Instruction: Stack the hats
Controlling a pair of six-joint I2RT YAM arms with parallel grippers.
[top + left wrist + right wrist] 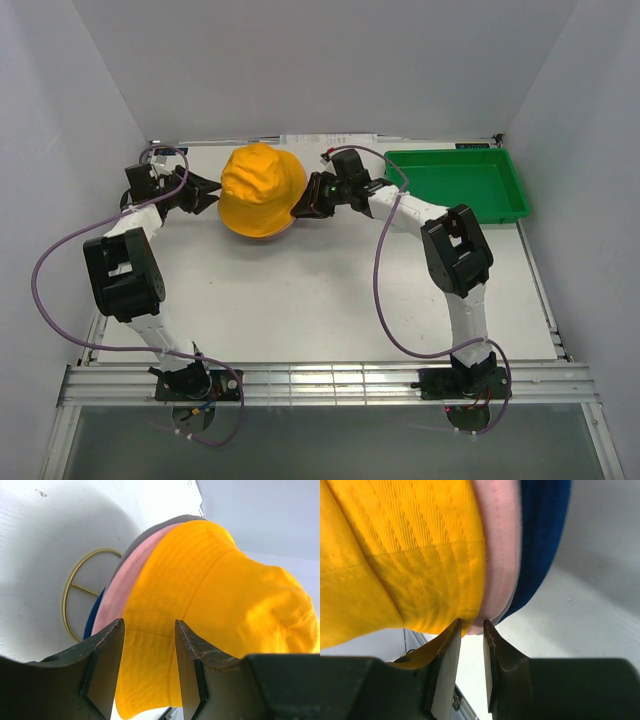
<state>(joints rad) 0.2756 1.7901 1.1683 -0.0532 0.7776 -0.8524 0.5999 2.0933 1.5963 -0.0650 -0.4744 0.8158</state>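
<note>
The hats (262, 205) lie in one pile at the far side of the table (320, 300), between the two grippers and to the left of the green tray (460, 185). On top is the yellow-orange hat (215, 605). Its crown is rounded and a little crumpled, and its brim hangs down with rows of stitching. Under it we see the brim of the pink hat (125, 582), then a thin edge of the grey hat (165, 522), and lower the blue hat (540, 540). A thin wire ring (85, 590) lies on the table under the pile.

The left gripper (149, 625) is at the left side of the pile with its fingers spread; the yellow brim shows in the gap, and we do not see them pressing on it. The right gripper (471, 625) is at the right side with its fingers only a little apart. The edges of the yellow and pink brims reach just to its tips, and no cloth is pinched.
</note>
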